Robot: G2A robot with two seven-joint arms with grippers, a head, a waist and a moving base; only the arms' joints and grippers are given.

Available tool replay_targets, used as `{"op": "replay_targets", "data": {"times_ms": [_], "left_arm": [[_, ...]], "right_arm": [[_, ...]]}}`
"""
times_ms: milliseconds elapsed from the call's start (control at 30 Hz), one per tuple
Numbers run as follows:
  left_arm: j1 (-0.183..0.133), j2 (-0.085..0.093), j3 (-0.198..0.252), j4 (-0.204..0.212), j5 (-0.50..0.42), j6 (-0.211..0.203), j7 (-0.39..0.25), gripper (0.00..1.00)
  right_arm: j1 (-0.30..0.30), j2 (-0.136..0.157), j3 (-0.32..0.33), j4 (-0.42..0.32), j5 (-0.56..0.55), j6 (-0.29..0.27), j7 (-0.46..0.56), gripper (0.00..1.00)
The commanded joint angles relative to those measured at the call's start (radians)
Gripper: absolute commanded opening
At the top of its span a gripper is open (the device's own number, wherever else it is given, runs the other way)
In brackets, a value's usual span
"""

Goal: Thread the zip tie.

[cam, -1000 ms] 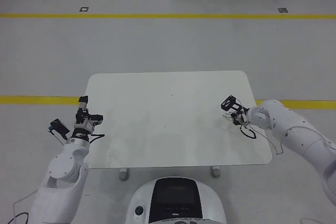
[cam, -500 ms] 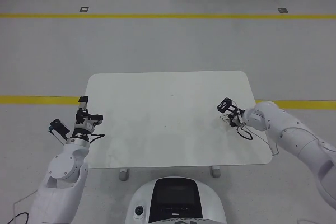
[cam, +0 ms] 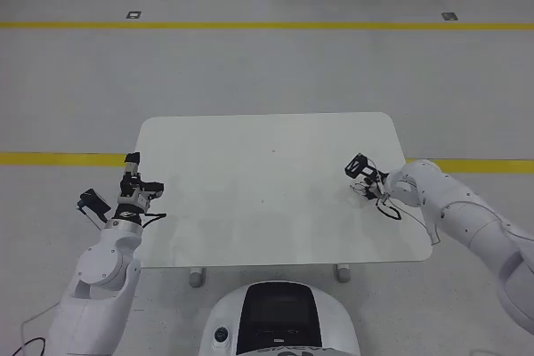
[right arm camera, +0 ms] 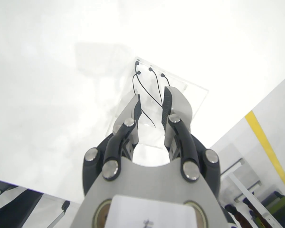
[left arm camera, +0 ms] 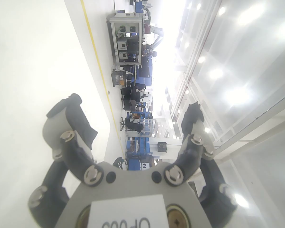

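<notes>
The white table [cam: 267, 187] bears a clear tray [right arm camera: 197, 93] holding several black zip ties [right arm camera: 158, 84].

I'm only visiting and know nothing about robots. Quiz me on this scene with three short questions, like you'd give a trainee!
1. True or false: the left gripper holds something.
2. The black zip ties lie on: A) a clear tray; B) a red bowl; C) the floor.
3. Fill in: over the tray, the right gripper has its fingers ____ (open or shut).

Key: 1 false; 2 A; 3 open.
</notes>
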Motion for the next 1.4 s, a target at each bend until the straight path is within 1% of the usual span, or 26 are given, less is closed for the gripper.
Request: {"op": "replay_targets", "data": {"times_ms": [0,267,500,633,700,800,933,1067,1133,1200,1233,1267,1367], "left_arm": [[0.0,0.0,0.0,0.0,0.0,0.0,0.0,1.0],[0.0,0.0,0.0,0.0,0.0,0.0,0.0,1.0],[0.0,0.0,0.0,0.0,0.0,0.0,0.0,1.0],[0.0,0.0,0.0,0.0,0.0,0.0,0.0,1.0],[0.0,0.0,0.0,0.0,0.0,0.0,0.0,1.0],[0.0,0.0,0.0,0.0,0.0,0.0,0.0,1.0],[0.0,0.0,0.0,0.0,0.0,0.0,0.0,1.0],[0.0,0.0,0.0,0.0,0.0,0.0,0.0,1.0],[0.0,0.0,0.0,0.0,0.0,0.0,0.0,1.0],[0.0,0.0,0.0,0.0,0.0,0.0,0.0,1.0],[0.0,0.0,0.0,0.0,0.0,0.0,0.0,1.0],[0.0,0.0,0.0,0.0,0.0,0.0,0.0,1.0],[0.0,0.0,0.0,0.0,0.0,0.0,0.0,1.0]], "right_arm": [[-0.001,-0.006,0.0,0.01,0.0,0.0,-0.002,0.2],[-0.005,-0.034,0.0,0.059,0.004,0.0,-0.008,0.13],[-0.006,-0.055,0.0,0.087,0.01,0.0,-0.003,0.11],[-0.006,-0.064,0.0,0.101,0.012,0.0,-0.001,0.11],[-0.006,-0.067,0.0,0.106,0.014,0.0,-0.001,0.14],[-0.003,-0.07,0.0,0.112,0.017,0.0,-0.004,0.15],[-0.002,-0.069,0.0,0.106,0.02,0.0,-0.008,0.19],[-0.002,-0.061,0.0,0.092,0.026,0.0,-0.01,0.2],[-0.004,-0.054,0.0,0.077,0.029,0.0,-0.003,0.22],[-0.006,-0.047,0.0,0.06,0.027,0.0,0.012,0.25],[-0.007,-0.044,0.0,0.055,0.029,0.0,0.016,0.3],[-0.006,-0.04,0.0,0.049,0.031,0.0,0.022,0.33],[-0.006,-0.029,0.0,0.033,0.04,0.0,0.028,0.34]]}}
